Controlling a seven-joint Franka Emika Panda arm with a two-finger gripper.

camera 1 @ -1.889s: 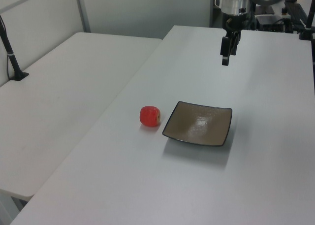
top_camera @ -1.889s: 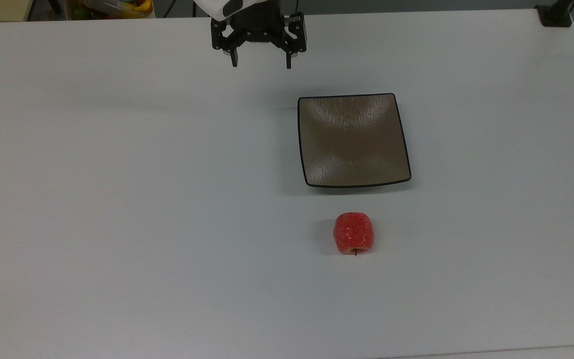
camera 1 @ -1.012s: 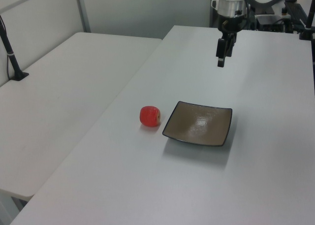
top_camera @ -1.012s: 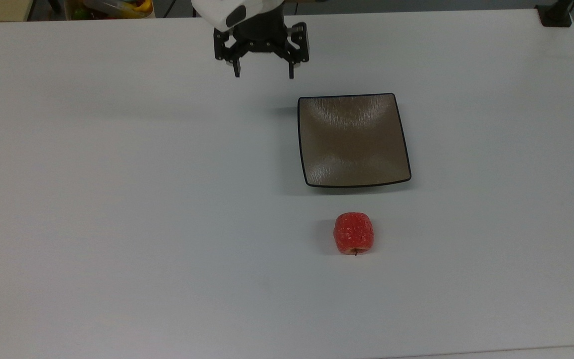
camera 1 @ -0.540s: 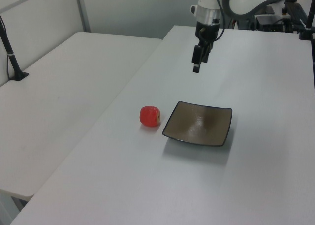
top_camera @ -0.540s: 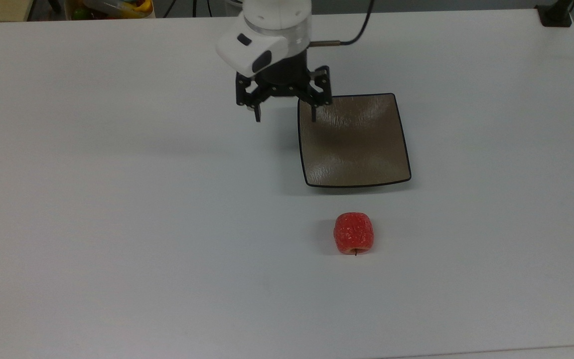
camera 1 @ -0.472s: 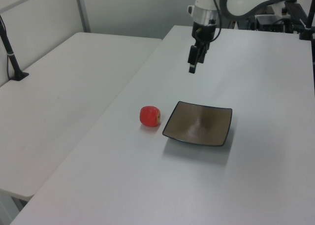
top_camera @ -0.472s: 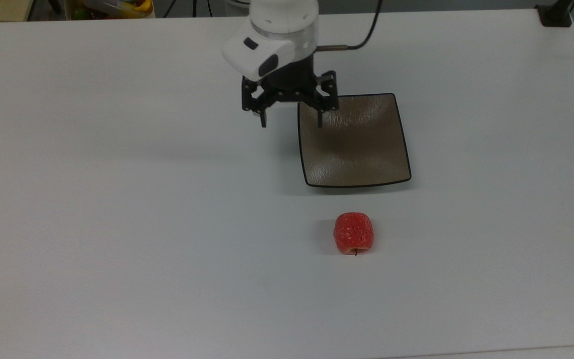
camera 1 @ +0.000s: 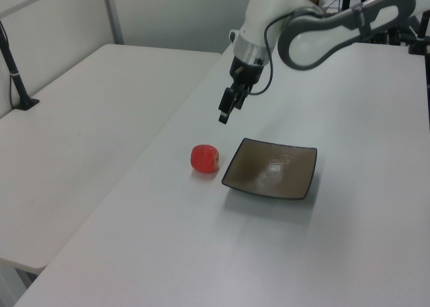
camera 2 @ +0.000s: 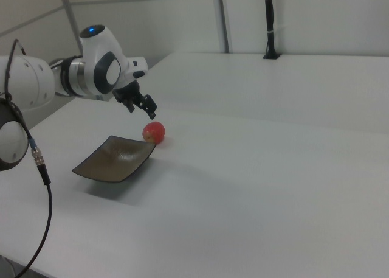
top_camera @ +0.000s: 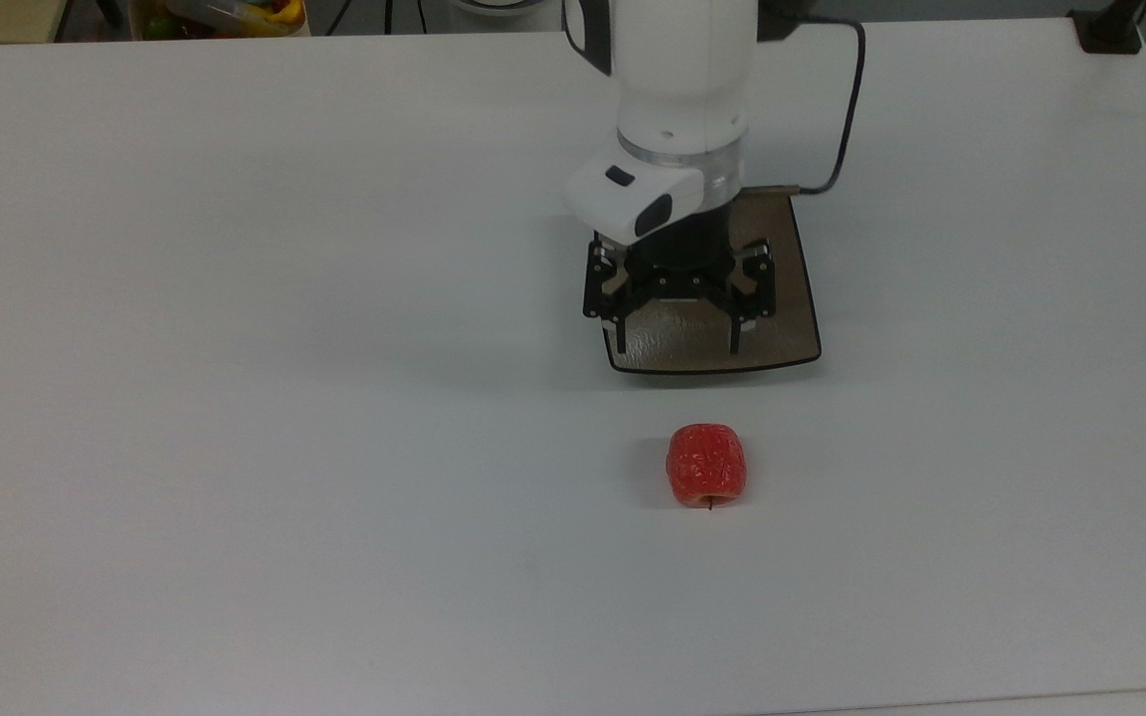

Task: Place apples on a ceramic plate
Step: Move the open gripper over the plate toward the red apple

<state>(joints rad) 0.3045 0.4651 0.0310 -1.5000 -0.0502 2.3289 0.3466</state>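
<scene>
A small red apple (top_camera: pixel 706 465) lies on its side on the white table, just below the plate in the top view, its stem pointing to the top view's bottom. The square brownish-grey ceramic plate (top_camera: pixel 797 308) has a black rim and holds nothing. My gripper (top_camera: pixel 677 348) hangs open in the air over the plate's edge nearest the apple, with nothing between its fingers. In the left view the gripper (camera 1: pixel 224 116) is above and behind the apple (camera 1: pixel 205 158), left of the plate (camera 1: pixel 272 169). In the right view the gripper (camera 2: pixel 150 112) hovers just above the apple (camera 2: pixel 154 132) and plate (camera 2: pixel 112 159).
The arm's black cable (top_camera: pixel 847 119) loops over the table behind the plate. A black post base (top_camera: pixel 1108 30) stands at the top view's far right corner, and a bin of coloured items (top_camera: pixel 225 14) lies beyond the far edge. A second table (camera 1: pixel 80 125) adjoins in the left view.
The arm has swept from the table's far edge across the plate toward the apple and come lower. The gripper stayed open. Apple and plate have not moved.
</scene>
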